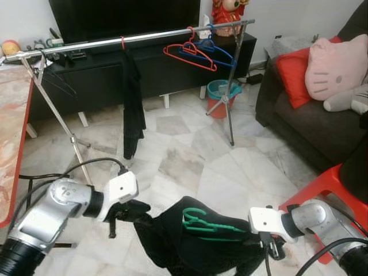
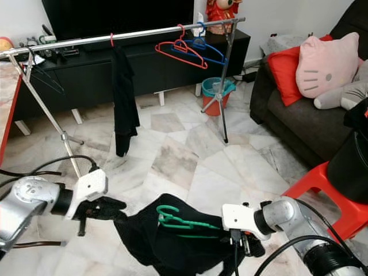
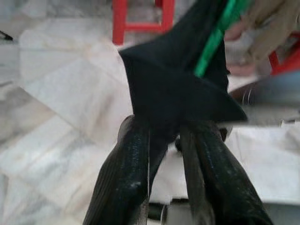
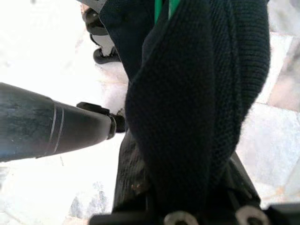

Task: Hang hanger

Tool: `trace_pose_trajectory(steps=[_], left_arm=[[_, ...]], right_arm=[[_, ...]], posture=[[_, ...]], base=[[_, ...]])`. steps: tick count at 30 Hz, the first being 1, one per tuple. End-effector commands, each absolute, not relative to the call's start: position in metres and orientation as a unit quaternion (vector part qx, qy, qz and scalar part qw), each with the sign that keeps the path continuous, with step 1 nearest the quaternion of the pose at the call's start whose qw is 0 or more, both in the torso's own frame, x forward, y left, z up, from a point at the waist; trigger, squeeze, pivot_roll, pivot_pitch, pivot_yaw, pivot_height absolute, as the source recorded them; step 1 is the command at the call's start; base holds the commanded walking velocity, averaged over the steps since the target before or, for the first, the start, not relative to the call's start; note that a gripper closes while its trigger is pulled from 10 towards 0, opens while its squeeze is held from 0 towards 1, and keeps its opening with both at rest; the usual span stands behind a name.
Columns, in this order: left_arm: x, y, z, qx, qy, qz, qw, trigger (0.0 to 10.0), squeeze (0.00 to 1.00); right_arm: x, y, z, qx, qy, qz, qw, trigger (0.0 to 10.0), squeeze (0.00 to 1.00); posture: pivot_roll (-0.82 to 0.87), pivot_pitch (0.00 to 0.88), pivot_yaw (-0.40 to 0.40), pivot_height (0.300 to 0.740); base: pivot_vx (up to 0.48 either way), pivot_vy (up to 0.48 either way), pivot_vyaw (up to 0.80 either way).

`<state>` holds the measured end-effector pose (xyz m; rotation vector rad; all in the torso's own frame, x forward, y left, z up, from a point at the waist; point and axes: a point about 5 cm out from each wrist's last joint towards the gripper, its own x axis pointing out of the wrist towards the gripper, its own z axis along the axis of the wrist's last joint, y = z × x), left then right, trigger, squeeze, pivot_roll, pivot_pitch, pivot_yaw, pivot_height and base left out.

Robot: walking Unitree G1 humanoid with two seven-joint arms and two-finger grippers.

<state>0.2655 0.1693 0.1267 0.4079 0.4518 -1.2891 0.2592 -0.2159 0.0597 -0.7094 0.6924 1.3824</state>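
Observation:
A green hanger (image 1: 207, 224) lies inside a black garment (image 1: 190, 244), which is stretched low over the floor between my two grippers. My left gripper (image 1: 129, 214) is shut on one corner of the cloth, and both black fingers (image 3: 126, 178) pinch it in the left wrist view. My right gripper (image 1: 270, 246) points down at the garment's other end, with bunched cloth (image 4: 197, 93) draped over it. The silver clothes rail (image 1: 144, 38) stands further back, well above both grippers. It carries a black garment on a red hanger (image 1: 133, 98), an empty red hanger (image 1: 190, 56) and a blue hanger (image 1: 215, 52).
The rail's tripod legs (image 1: 230, 115) stand on the marble floor, with a teal and red bucket (image 1: 221, 95) behind. A dark sofa (image 1: 310, 126) with cushions and a red stool (image 1: 322, 190) are on the right. A red-edged table (image 1: 14, 115) and dark metal furniture legs are on the left.

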Motion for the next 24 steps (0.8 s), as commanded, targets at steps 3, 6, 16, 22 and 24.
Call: trace_pose_trajectory(steps=[3, 6, 16, 22, 24], left_arm=[[0.271, 0.173, 0.147, 0.16, 0.163, -0.581, 0.781, 10.0, 0.0], [0.269, 0.174, 0.154, 0.148, 0.154, -0.592, 0.777, 10.0, 0.0], [0.248, 0.16, 0.152, 0.111, 0.17, -0.655, 0.727, 10.0, 0.0], [0.259, 0.146, 0.144, 0.094, 0.162, -0.616, 0.765, 10.0, 0.0], [0.264, 0.142, 0.141, 0.095, 0.154, -0.6, 0.779, 10.0, 0.0]], right_arm=[[0.265, -0.215, 0.072, -0.315, 0.284, 0.622, 0.659, 0.0, 0.0], [0.265, -0.216, 0.07, -0.312, 0.291, 0.625, 0.653, 0.0, 0.0], [0.276, -0.203, 0.068, -0.307, 0.271, 0.615, 0.674, 0.0, 0.0], [0.285, -0.189, 0.075, -0.302, 0.248, 0.624, 0.676, 0.0, 0.0], [0.285, -0.185, 0.076, -0.295, 0.244, 0.634, 0.672, 0.0, 0.0]], posture=[[0.08, 0.0, -0.042, 0.74], [0.08, 0.0, -0.042, 0.74], [0.08, 0.0, -0.039, 0.74], [0.07, 0.0, -0.036, 0.74], [0.07, 0.0, -0.037, 0.74]], base=[[0.0, 0.0, 0.0], [0.0, 0.0, 0.0], [0.0, 0.0, 0.0], [0.0, 0.0, 0.0], [0.0, 0.0, 0.0]])
